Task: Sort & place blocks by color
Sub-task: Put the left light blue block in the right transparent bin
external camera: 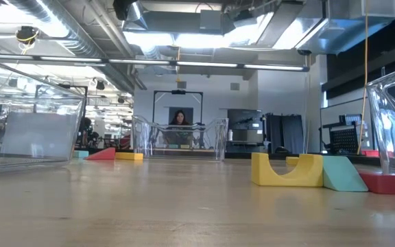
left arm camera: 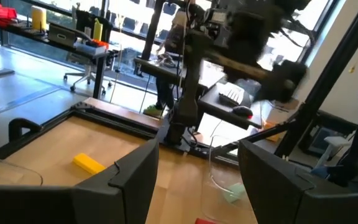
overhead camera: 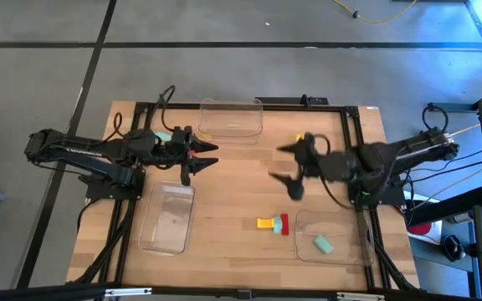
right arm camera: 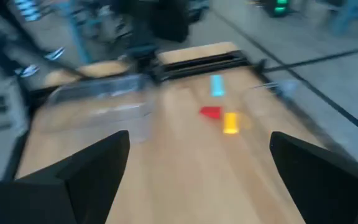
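On the wooden table (overhead camera: 233, 184) three clear plastic trays serve as colour bins, and the block positions follow from that. The right-hand tray (overhead camera: 335, 237), at the near right corner, already holds one mint-green block (overhead camera: 323, 244), so it seems to be the green bin. Just left of that tray, a yellow block, a mint-green block and a red block (overhead camera: 284, 223) lie touching on bare wood, not yet sorted. The far tray (overhead camera: 232, 119) and the left-hand tray (overhead camera: 167, 218) look empty from above. Across the table from the right-hand tray, by the left arm, lies a small cluster with a mint-green piece (overhead camera: 164, 135); the arm covers most of it, though the right wrist view shows a blue-green bar (right arm camera: 217, 85), a red wedge (right arm camera: 211, 112) and a yellow bar (right arm camera: 230, 122) there. The right gripper (overhead camera: 295, 167) hangs above the table beyond the right-hand tray, fingers spread wide and empty, probably ready to come down on the loose trio. The left gripper (overhead camera: 197, 159) waits partly open beyond the left-hand tray, holding nothing. In the low view a yellow arch (external camera: 286, 170), a mint-green wedge (external camera: 344, 174) and a red block (external camera: 384, 182) show their shapes better, but neither gripper appears there, and the right wrist picture is smeared.
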You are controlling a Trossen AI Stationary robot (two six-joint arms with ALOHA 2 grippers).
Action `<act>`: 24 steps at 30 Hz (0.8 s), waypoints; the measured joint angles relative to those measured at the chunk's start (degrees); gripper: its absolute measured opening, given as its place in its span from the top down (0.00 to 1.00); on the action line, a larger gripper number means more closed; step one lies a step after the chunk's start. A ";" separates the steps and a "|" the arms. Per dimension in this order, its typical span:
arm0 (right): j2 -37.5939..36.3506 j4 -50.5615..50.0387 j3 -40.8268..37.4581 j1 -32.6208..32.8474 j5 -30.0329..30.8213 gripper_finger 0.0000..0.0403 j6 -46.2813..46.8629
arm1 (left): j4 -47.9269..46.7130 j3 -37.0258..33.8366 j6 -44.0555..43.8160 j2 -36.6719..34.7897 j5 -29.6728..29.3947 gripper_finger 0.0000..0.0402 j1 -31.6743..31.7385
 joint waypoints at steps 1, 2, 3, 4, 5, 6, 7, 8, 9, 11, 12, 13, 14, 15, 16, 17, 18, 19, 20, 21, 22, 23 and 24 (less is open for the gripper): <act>0.01 -0.11 -0.01 -1.48 -1.20 0.04 0.43 | 0.36 0.00 0.08 -0.26 0.02 0.47 -0.02; 0.09 -0.12 -0.20 -2.69 -2.89 0.04 1.11 | 1.05 0.00 0.12 -0.41 0.03 0.47 -0.02; 0.11 -0.08 -0.56 -3.78 -4.78 0.04 1.36 | 1.34 0.02 0.13 -0.43 0.02 0.47 -0.01; 0.09 0.26 -1.17 -4.68 -6.91 0.04 1.18 | 1.16 0.01 0.13 -0.37 0.01 0.47 0.00; 0.04 1.74 -2.29 -5.57 -8.76 0.04 0.91 | 1.03 0.00 0.15 -0.27 0.02 0.47 0.00; 0.04 3.99 -3.84 -6.38 -10.70 0.04 0.61 | 1.01 0.00 0.15 -0.25 0.02 0.47 0.00; -0.05 6.19 -5.59 -7.13 -12.50 0.04 0.38 | 1.17 0.00 0.15 -0.28 0.02 0.47 -0.02; -0.26 8.95 -7.65 -7.99 -14.53 0.04 0.10 | 1.26 0.00 0.17 -0.32 0.04 0.47 -0.02; -0.40 13.03 -9.82 -8.77 -16.37 0.04 0.19 | 1.21 0.00 0.19 -0.32 0.02 0.47 -0.01; -0.69 22.78 -13.77 -10.35 -20.77 0.04 1.66 | 1.00 -0.02 0.22 -0.30 0.02 0.47 0.00; -0.84 27.42 -15.70 -11.02 -23.06 0.04 2.67 | 1.06 -0.02 0.25 -0.30 0.02 0.47 0.00; -0.85 32.57 -17.55 -11.60 -25.23 0.04 3.67 | 1.12 -0.02 0.60 -0.30 0.02 0.47 -0.01; -0.83 37.25 -19.19 -12.06 -27.26 0.04 4.66 | 1.06 -0.02 1.47 -0.30 0.02 0.47 -0.02; -0.83 41.03 -20.50 -12.37 -28.22 0.04 5.59 | 1.05 -0.04 2.32 -0.30 -0.07 0.47 0.00; -0.83 44.32 -21.49 -12.57 -28.88 0.04 6.07 | 1.14 -0.04 3.09 -0.30 -0.18 0.47 0.00; -0.83 46.38 -22.09 -12.58 -28.86 0.04 5.97 | 1.19 -0.04 3.46 -0.30 -0.20 0.47 -0.02; -0.83 46.98 -22.30 -12.60 -28.80 0.04 5.75 | 1.19 -0.04 3.54 -0.30 -0.20 0.47 0.00; -0.83 46.97 -22.33 -12.60 -28.82 0.04 5.31 | 1.19 -0.04 3.56 -0.30 -0.20 0.47 0.00; -0.83 46.96 -22.33 -12.59 -28.84 0.04 4.30 | 1.19 -0.04 3.58 -0.30 -0.20 0.47 -0.01; -0.83 46.98 -22.33 -12.56 -28.87 0.04 3.24 | 1.19 -0.04 3.60 -0.30 -0.21 0.47 0.04; -0.83 47.04 -22.33 -12.56 -28.89 0.04 2.47 | 1.19 -0.04 3.60 -0.30 -0.20 0.47 0.04; -0.83 47.07 -22.33 -12.54 -28.92 0.04 1.25 | 1.18 -0.04 3.60 -0.30 -0.20 0.47 0.04; -0.83 47.05 -22.33 -12.54 -28.92 0.04 0.17 | 1.17 -0.04 3.60 -0.30 -0.20 0.47 0.03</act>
